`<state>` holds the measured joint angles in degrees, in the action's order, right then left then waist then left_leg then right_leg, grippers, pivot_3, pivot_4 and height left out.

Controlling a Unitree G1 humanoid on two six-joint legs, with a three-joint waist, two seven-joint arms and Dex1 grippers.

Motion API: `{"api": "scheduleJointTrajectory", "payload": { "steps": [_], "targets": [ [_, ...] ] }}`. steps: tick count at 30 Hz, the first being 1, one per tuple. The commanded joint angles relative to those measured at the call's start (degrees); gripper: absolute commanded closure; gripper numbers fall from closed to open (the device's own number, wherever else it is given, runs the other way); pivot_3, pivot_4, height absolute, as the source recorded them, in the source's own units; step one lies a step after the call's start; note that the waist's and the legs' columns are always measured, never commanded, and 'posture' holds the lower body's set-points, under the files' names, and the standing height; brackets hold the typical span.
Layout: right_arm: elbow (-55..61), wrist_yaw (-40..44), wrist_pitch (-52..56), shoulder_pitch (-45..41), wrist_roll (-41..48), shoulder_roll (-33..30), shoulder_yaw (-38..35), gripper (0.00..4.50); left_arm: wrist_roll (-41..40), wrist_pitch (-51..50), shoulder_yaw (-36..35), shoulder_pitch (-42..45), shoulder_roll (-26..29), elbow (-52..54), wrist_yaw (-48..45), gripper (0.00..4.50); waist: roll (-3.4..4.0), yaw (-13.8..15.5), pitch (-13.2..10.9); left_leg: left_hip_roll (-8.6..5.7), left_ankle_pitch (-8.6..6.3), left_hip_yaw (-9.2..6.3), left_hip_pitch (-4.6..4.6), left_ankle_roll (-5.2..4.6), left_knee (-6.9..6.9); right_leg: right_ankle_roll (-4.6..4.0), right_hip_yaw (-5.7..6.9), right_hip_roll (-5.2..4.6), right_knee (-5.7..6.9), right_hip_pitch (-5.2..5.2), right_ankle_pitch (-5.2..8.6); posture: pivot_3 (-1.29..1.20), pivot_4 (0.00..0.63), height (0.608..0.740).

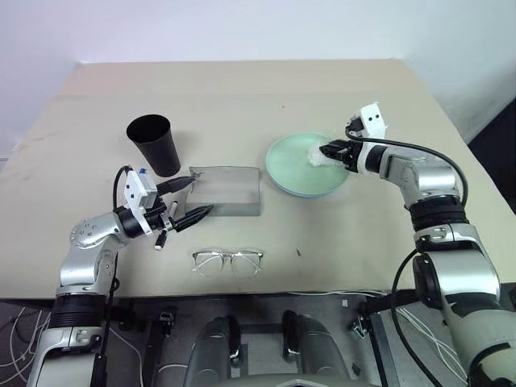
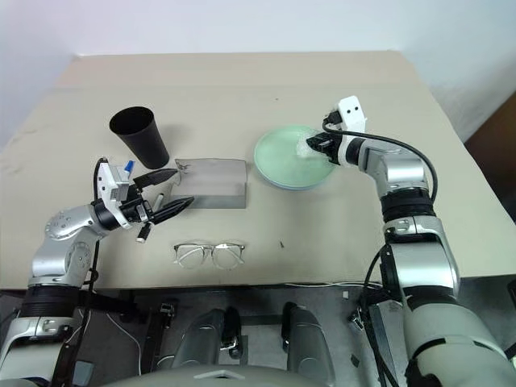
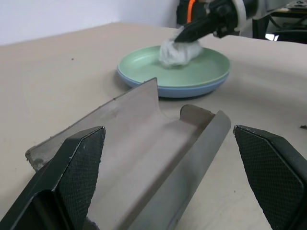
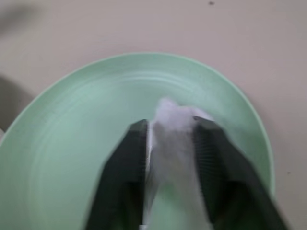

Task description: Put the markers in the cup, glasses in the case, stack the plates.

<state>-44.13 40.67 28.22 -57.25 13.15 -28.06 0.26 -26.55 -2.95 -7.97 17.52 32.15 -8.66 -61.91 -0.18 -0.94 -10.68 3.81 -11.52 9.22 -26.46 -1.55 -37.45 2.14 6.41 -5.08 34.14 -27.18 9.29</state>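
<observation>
The mint green plate (image 3: 144, 60) sits on the light blue plate (image 3: 192, 90) at the table's right middle. A crumpled white tissue (image 1: 317, 156) lies on the green plate, and my right gripper (image 1: 326, 150) is shut on it. The grey case (image 1: 230, 189) lies open at the centre. My left gripper (image 1: 189, 201) is open at the case's left end, with nothing between its fingers. A black-capped marker (image 1: 160, 239) lies partly under that hand. A blue cap (image 1: 142, 171) peeks out behind the wrist. The black cup (image 1: 153, 143) stands upright behind the left hand. The glasses (image 1: 229, 261) lie near the front edge.
The beige table (image 1: 242, 97) reaches far back behind the cup and the plates. Its front edge runs just below the glasses, with cables hanging there.
</observation>
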Motion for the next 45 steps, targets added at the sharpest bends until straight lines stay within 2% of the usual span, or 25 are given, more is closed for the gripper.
{"api": "scheduleJointTrajectory", "payload": {
  "steps": [1,3,6,9,14,21,26,36,45],
  "targets": [
    [-0.48,0.62,-3.23,-3.78,-1.24,-0.25,-0.84,1.73,-1.05,-0.43,-1.89,-0.78,1.19,2.84,0.42,0.00,0.00,-0.05,0.00,0.02,0.02,-0.01,0.02,0.05,0.00,0.00,0.00,0.02,0.03,0.00,0.00,0.00,0.150,0.740],
    [-0.80,0.83,-3.13,-4.57,-1.48,-0.33,-1.14,1.02,-1.24,-0.72,-2.19,-1.17,1.51,3.31,0.53,0.00,0.00,-0.14,0.00,0.06,0.00,-0.04,0.06,0.19,0.01,-0.02,0.00,0.03,0.08,-0.01,0.00,0.00,0.150,0.740],
    [5.17,5.08,3.17,-5.44,1.42,-1.19,-1.65,0.02,-1.55,-1.10,-3.20,-2.02,2.37,3.83,0.86,0.00,0.01,-0.21,0.00,0.10,0.00,-0.07,0.08,0.23,0.00,-0.25,0.00,0.03,0.11,-0.03,0.06,0.00,0.150,0.740],
    [13.94,9.15,7.70,-3.96,3.75,-0.95,-0.69,0.02,-2.06,-1.82,-4.19,-3.05,3.09,4.69,1.08,0.00,0.02,-0.22,-0.01,0.18,0.00,-0.08,0.07,0.24,0.01,-0.30,-0.01,0.02,0.14,-0.10,0.04,0.00,0.150,0.740],
    [31.04,18.00,19.75,0.94,10.04,-0.28,5.14,0.02,-2.66,-2.68,-5.99,-5.26,4.35,5.42,1.07,0.00,0.00,-0.09,0.02,0.23,0.00,-0.09,0.07,0.24,0.01,-0.30,-0.02,0.03,0.14,-0.10,0.04,0.00,0.150,0.740],
    [37.90,24.57,28.75,1.04,13.65,1.35,13.81,0.02,-3.36,-3.19,-7.85,-7.88,6.97,4.25,-0.90,0.00,0.00,0.07,0.01,0.21,-0.01,-0.05,0.02,0.25,0.00,-0.35,-0.01,-0.05,0.08,-0.15,0.05,0.00,0.150,0.740],
    [37.66,28.87,34.69,-1.65,15.52,3.89,20.42,0.02,-2.44,-2.50,-7.74,-7.93,8.27,1.60,-3.33,0.00,0.00,0.00,0.01,0.23,-0.02,-0.05,0.03,0.26,0.09,-0.51,0.00,-0.04,0.02,-0.20,-0.04,0.00,0.150,0.740],
    [26.11,35.06,33.20,-8.13,10.94,9.73,32.22,0.02,-3.38,-2.15,-7.68,-8.27,7.30,1.27,-4.83,0.00,-0.03,-0.04,0.03,0.24,-0.02,0.05,-0.05,0.27,0.12,-0.55,0.01,-0.04,-0.01,-0.33,-0.07,0.00,0.150,0.740],
    [20.42,39.17,31.44,-9.77,7.87,13.81,36.06,0.02,-3.41,1.95,-8.14,-11.43,7.66,3.38,-8.19,0.00,-0.05,-0.10,0.05,0.25,-0.02,0.13,-0.06,0.27,0.14,-0.54,0.03,-0.05,0.01,-0.41,-0.07,0.00,0.150,0.740]
  ]
}}
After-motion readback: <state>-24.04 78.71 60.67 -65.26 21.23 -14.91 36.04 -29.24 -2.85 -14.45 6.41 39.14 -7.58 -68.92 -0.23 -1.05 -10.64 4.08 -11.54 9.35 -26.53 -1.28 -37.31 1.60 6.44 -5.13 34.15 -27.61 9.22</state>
